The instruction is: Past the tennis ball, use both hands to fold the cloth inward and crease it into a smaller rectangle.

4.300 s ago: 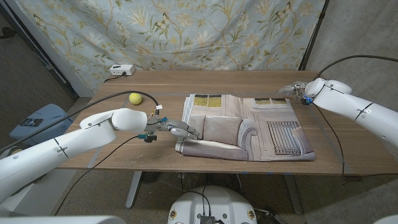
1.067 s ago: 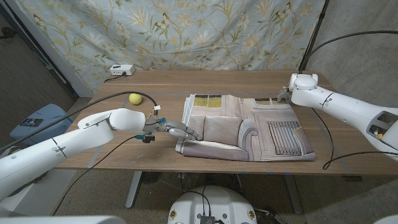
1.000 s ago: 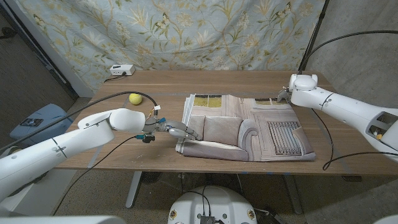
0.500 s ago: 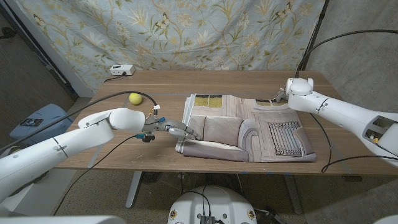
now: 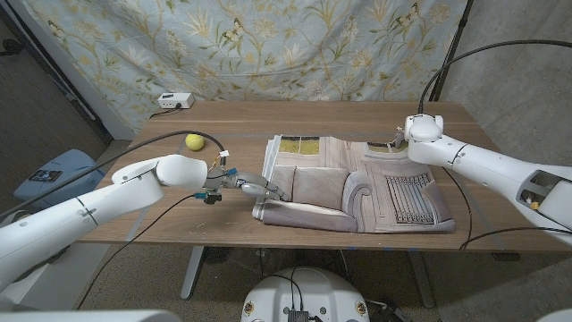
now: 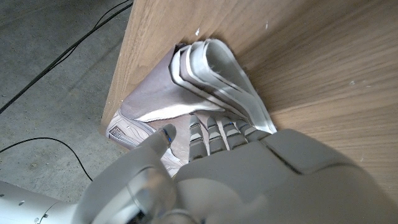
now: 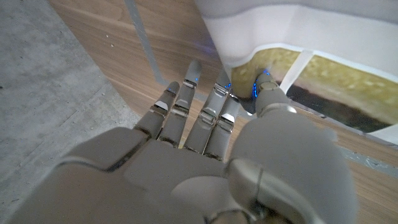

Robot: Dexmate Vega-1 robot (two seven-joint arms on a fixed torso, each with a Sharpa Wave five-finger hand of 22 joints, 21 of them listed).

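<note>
Head view shows the right hand (image 5: 396,140) has swung in to pinch the cloth's (image 5: 357,183) far corner, while the left hand (image 5: 255,186) grips the near-left folded edge on the counter (image 5: 232,116), readying an inward fold.

— Any writing, label or number you can read anywhere?

— None. The cloth (image 5: 353,183) carries a printed picture, but no letters or figures can be made out on it.

— The small white box (image 5: 174,101) at the far corner of the bench (image 5: 268,118)?

— Too small to tell whether it bears a marking. The tennis ball (image 5: 193,140) shows no legible brand either, and the patterned backdrop (image 5: 268,45) has only plants and birds.
</note>
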